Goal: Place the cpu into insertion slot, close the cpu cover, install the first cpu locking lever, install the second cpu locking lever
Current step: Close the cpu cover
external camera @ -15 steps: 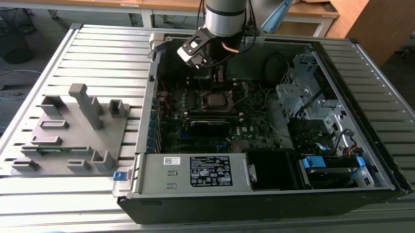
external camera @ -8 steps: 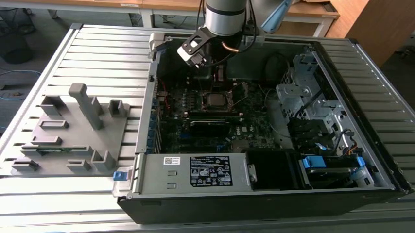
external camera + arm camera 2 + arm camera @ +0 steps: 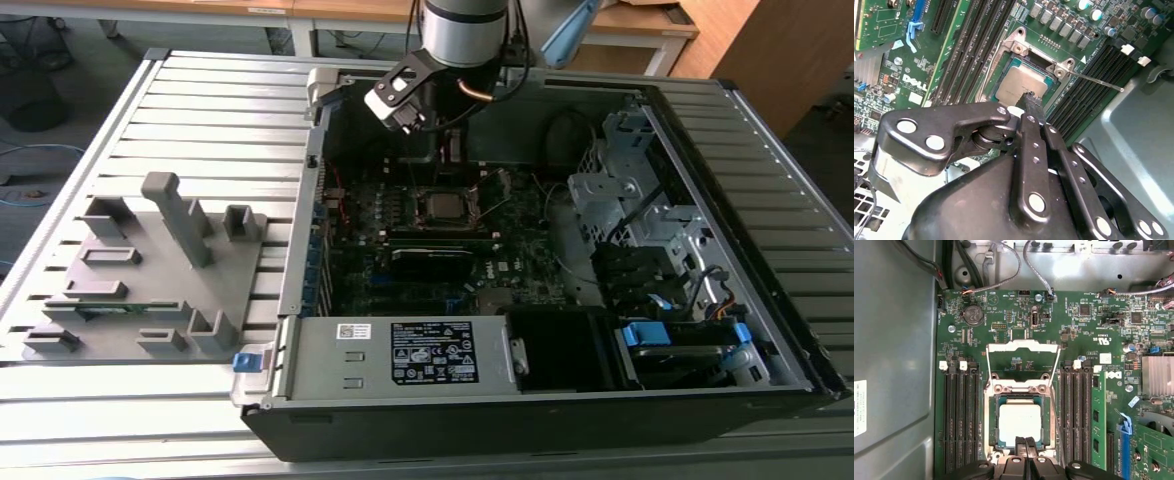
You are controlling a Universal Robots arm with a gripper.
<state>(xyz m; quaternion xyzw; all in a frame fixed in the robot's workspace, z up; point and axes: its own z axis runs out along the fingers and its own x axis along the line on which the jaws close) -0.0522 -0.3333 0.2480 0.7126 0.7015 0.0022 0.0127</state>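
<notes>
- The jaws are pressed together with nothing pinched between them. In the second wrist view the fingertips [image 3: 1030, 101] sit over one edge of the cpu [image 3: 1020, 82]; whether they touch it cannot be told.
- The cpu lies flat in the insertion slot [image 3: 991, 430], its dull silver top facing up and the slot's metal rim framing it on every side.
- The cpu cover [image 3: 1024, 344] is still open, swung back from the slot on its hinge. Green board shows through its square window in the first wrist view.
- A thin metal lever [image 3: 1099, 82] runs out from one corner of the slot, angled across the neighbouring memory slots [image 3: 961, 415] and not latched down.
- Long black memory slots flank the insertion slot on both sides of the motherboard [image 3: 1019, 315].
- In the exterior view the arm [image 3: 465, 30] reaches down from above into the open computer case [image 3: 747, 250], which lies on its side on a slatted surface [image 3: 214, 110].
- A grey fixture tray [image 3: 147, 270] with upright pegs rests on the surface just beside the case, on the exterior view's left.
</notes>
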